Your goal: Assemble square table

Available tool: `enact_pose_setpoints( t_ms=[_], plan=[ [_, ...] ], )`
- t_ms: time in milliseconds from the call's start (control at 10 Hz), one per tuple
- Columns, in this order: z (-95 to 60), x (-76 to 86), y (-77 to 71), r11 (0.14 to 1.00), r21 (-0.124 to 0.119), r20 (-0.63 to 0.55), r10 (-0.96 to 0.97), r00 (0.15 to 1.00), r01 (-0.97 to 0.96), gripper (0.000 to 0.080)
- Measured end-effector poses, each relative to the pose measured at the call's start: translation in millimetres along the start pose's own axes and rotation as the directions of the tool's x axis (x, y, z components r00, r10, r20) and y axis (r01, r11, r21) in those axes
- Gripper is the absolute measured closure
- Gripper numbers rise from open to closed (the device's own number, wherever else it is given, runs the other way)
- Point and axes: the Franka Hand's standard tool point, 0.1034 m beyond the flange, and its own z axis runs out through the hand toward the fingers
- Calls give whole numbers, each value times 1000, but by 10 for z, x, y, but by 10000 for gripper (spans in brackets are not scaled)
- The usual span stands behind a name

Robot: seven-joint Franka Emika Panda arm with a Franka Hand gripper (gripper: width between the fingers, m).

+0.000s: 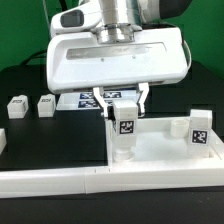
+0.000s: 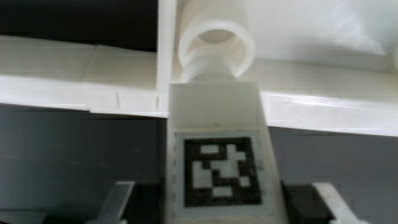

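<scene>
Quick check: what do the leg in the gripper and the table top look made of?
Leg post: seemingly white plastic, matte, with smooth moulded faces and a printed black-and-white tag stuck on. Table top: likely the same matte white plastic, uniform in colour with no grain or shine; blur leaves finer finish open.

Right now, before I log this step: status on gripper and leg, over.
Gripper shut on leg post. Post upright at corner of square top; seating unclear. Nothing in the way.

Looks onto a black tabletop [image 1: 50,140] under bright, even light. Closes off behind with a green backdrop [image 1: 208,45] across the exterior view's top and darkness below it on both sides.
</scene>
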Motion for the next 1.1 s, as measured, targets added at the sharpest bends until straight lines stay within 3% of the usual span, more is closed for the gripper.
enact_pose_setpoints(
  t_ms=[600,1100],
  plan=[
    [12,-60,-99,1000,2,-7,-11,1000,11,509],
    [91,-135,-57,1000,-4,-5,-3,1000,3,509]
  ],
)
